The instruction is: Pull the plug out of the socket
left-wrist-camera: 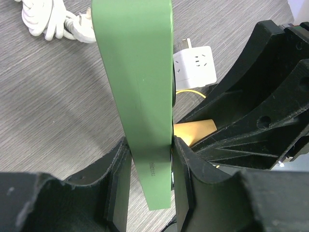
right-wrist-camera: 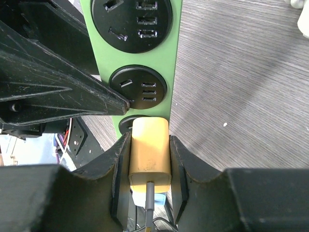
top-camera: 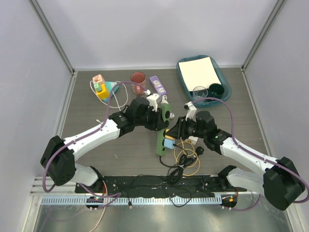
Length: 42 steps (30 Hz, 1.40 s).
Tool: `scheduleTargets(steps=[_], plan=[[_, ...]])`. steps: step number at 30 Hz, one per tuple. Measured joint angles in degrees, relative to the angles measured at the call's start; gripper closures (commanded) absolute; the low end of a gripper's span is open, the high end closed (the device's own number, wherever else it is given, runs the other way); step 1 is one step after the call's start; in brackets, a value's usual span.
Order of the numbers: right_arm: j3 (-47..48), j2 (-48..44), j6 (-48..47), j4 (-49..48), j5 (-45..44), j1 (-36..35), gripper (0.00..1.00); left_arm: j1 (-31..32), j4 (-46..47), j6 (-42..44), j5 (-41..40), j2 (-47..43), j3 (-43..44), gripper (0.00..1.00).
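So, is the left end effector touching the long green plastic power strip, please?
Touching. The left wrist view shows the left end effector clamped on the long green power strip, its fingers pressed flush against both sides.

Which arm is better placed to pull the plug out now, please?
Probably right: the right gripper is clamped on the plug, while the left gripper only grips the green power strip.

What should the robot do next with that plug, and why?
Probably pull the plug straight off the strip with the right arm. The right fingers are clamped on both sides of the plug, which looks seated in the strip. The left fingers grip the strip to steady it, so nothing else seems needed first.
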<state>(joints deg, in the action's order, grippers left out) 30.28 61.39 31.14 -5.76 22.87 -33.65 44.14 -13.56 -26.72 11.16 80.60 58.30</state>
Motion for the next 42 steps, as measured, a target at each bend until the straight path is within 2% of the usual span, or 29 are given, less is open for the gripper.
scheduleTargets(steps=[6,13,17,25,30,36,42], plan=[[1.4,2.1,1.4,1.2,1.6,0.7,0.99,0.1,-1.9,0.2,-0.7,1.8,1.8,1.00],[6.2,3.2,2.8,8.9,-2.6,0.5,0.99,0.1,-2.0,0.2,-1.8,3.5,3.6,1.00],[6.3,2.9,2.6,8.9,-4.0,0.3,0.99,0.1,-2.2,0.2,-2.4,4.6,4.7,1.00],[-0.1,-0.5,2.8,1.9,-0.2,1.0,0.99,0.7,-3.8,0.2,-1.2,4.6,4.9,1.00],[-0.8,-2.8,2.4,2.5,1.6,3.0,0.99,1.2,-2.9,0.2,-0.3,3.7,4.6,1.00],[0.4,-2.0,3.8,3.0,8.5,7.7,0.99,1.3,0.9,0.3,-0.5,3.1,3.7,1.00],[5.9,1.7,3.3,9.4,3.8,3.5,0.99,1.3,-0.8,0.4,-2.8,3.1,3.7,1.00]])
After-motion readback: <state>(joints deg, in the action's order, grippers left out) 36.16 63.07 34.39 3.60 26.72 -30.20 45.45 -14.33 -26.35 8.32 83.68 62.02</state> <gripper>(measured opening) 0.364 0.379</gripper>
